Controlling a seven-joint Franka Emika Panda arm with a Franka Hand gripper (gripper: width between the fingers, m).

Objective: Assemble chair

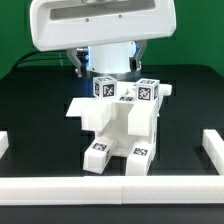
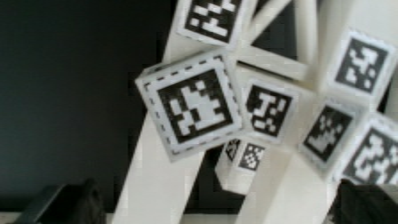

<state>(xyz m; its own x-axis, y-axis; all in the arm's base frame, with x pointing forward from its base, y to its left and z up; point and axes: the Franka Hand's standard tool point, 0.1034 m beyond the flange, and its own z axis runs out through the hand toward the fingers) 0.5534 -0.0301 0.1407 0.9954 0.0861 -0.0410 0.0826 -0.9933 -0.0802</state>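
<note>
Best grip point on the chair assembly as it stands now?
Probably the top tagged block of the chair, from straight above: it stands upright as the highest part, directly under the open gripper, with free sides for the fingers. The wider base below looks too broad to span.

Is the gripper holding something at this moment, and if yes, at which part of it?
Nothing is held. The gripper is open above the chair, which stands on the table by itself; whether a finger touches its top cannot be told.

The arm is hanging just above the chair. Its gripper is standing with jaws spread wide, gripping nothing.
</note>
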